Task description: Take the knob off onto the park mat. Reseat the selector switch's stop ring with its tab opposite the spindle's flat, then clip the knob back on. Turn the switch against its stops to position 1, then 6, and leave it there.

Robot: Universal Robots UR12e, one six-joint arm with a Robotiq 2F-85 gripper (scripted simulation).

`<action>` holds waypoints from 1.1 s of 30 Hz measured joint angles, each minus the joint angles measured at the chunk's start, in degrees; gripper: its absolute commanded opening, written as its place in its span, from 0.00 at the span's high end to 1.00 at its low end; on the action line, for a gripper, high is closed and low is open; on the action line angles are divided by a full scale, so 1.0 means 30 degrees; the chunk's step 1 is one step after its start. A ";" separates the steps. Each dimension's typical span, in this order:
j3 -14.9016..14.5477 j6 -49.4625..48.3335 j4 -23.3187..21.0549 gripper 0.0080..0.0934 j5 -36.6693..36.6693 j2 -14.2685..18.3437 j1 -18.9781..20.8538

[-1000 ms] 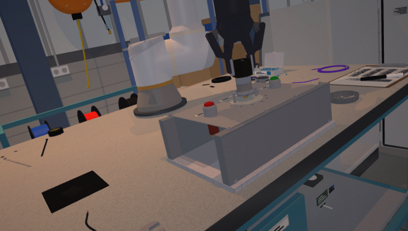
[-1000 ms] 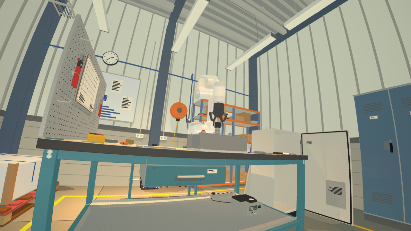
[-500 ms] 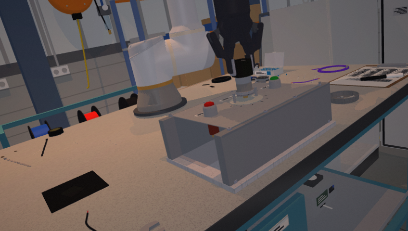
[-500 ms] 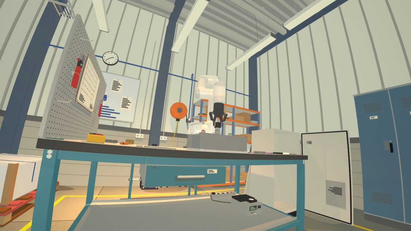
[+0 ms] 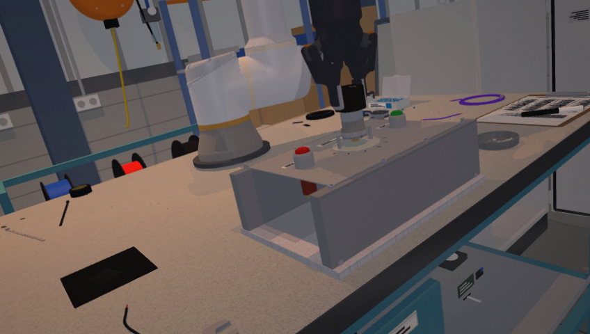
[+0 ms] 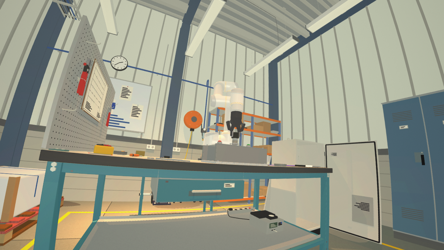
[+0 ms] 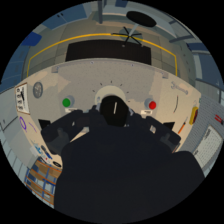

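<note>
My gripper [image 5: 350,99] hangs straight down over the grey control box [image 5: 356,182] and is closed around the black knob [image 5: 352,97]. In the wrist camera the knob [image 7: 114,110] shows a white pointer line aimed away from me. The knob sits atop the selector switch's grey spindle collar [image 5: 353,124], above the pale dial plate [image 5: 356,143]. The stop ring is hidden beneath the knob. The black park mat [image 5: 108,276] lies flat at the near left of the bench, far from the gripper.
A green button [image 5: 397,118] stands right of the switch and a red button [image 5: 303,156] left of it. The robot base [image 5: 227,136] stands behind the box. A dark ring tray [image 5: 498,140], purple cable [image 5: 482,99] and clipboard [image 5: 538,109] lie to the right.
</note>
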 measured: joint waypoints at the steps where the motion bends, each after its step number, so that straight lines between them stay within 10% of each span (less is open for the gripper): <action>1: 0.0000 -0.0223 0.0000 1.00 0.0000 0.0000 0.0000; 33: 0.0000 -0.7352 0.0001 1.00 0.0005 0.0000 0.0002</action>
